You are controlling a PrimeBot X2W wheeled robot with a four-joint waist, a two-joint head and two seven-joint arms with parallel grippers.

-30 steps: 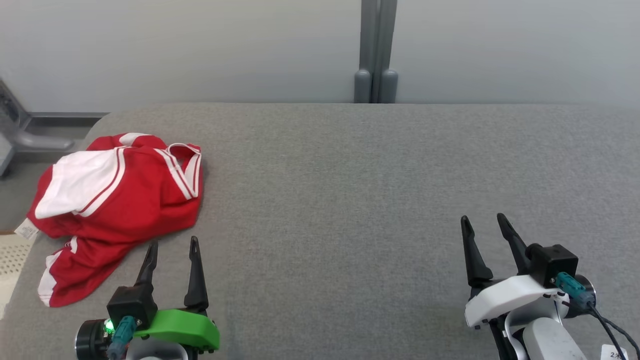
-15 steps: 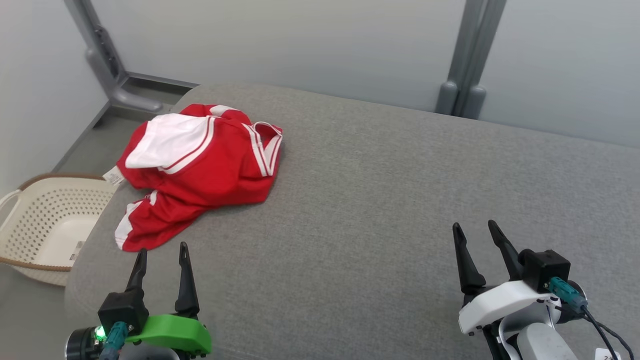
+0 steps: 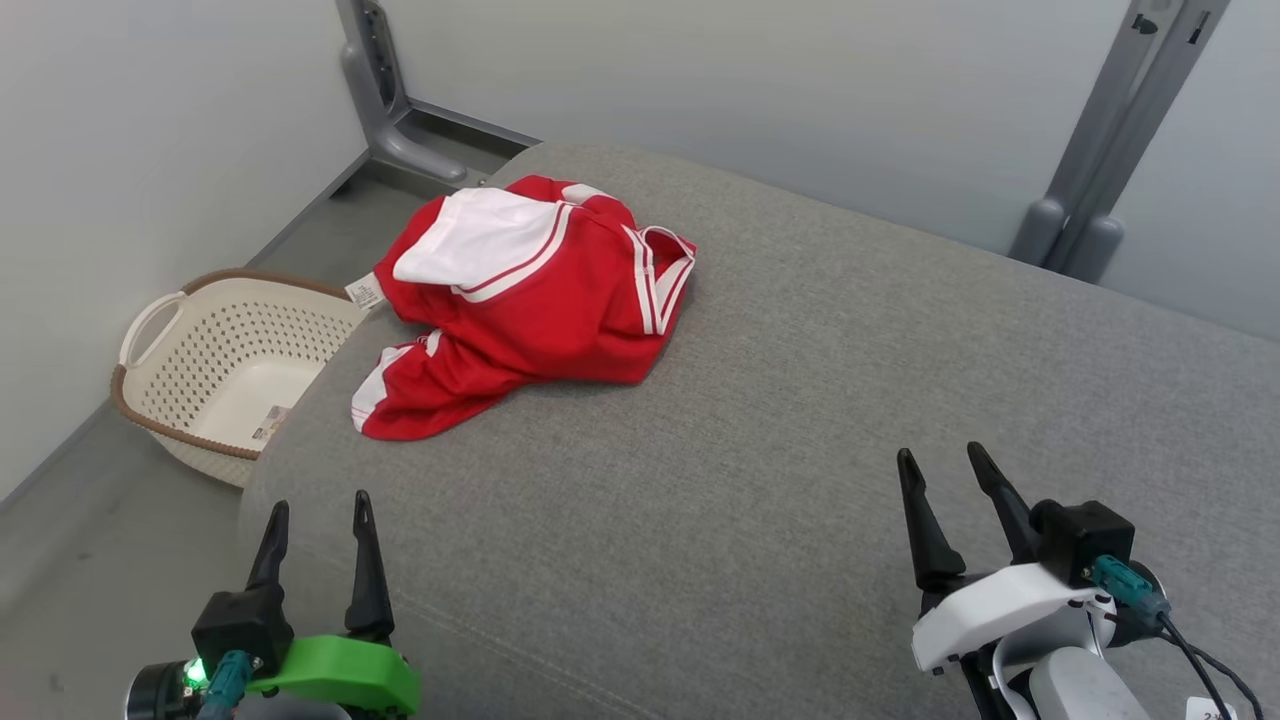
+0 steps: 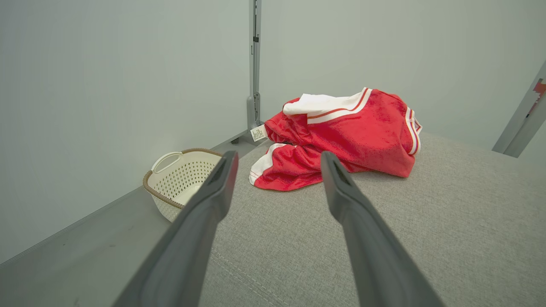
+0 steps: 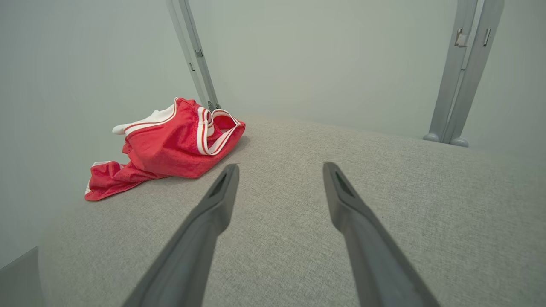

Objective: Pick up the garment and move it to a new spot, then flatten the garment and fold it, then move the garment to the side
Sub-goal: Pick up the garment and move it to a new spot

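Red-and-white garment [image 3: 540,290] bunched at the far left corner of the bench [image 3: 800,450]; both grippers empty.
Left gripper [image 3: 319,500] and right gripper [image 3: 940,451] sit at the near side, fingers spread wide, well apart from the garment. Garment is folded over itself: white panel on top, striped trim at right, lower layers hidden, cut unclear. Tag [image 3: 364,292] sticks out at its left edge, print too small to read. Basket [image 3: 215,335] on the floor beside the bench, partly hidden behind its edge.
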